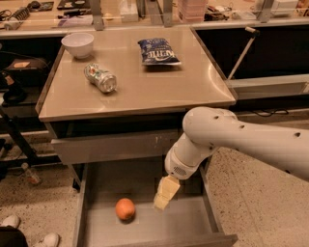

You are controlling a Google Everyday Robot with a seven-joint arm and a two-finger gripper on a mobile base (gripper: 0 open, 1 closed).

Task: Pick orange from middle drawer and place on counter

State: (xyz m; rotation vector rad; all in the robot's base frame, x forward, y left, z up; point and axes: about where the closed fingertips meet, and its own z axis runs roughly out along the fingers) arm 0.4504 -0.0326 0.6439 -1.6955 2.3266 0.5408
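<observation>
The orange lies on the grey floor of the open middle drawer, left of centre. My gripper, with pale yellow fingers, hangs inside the drawer just right of the orange and a little above the floor, apart from it. The white arm comes in from the right over the drawer's right wall. The tan counter is the cabinet top above the drawer.
On the counter lie a white bowl at the back left, a crushed can and a blue chip bag. A cluttered bench runs behind. The drawer front above is shut. Shoes show at bottom left.
</observation>
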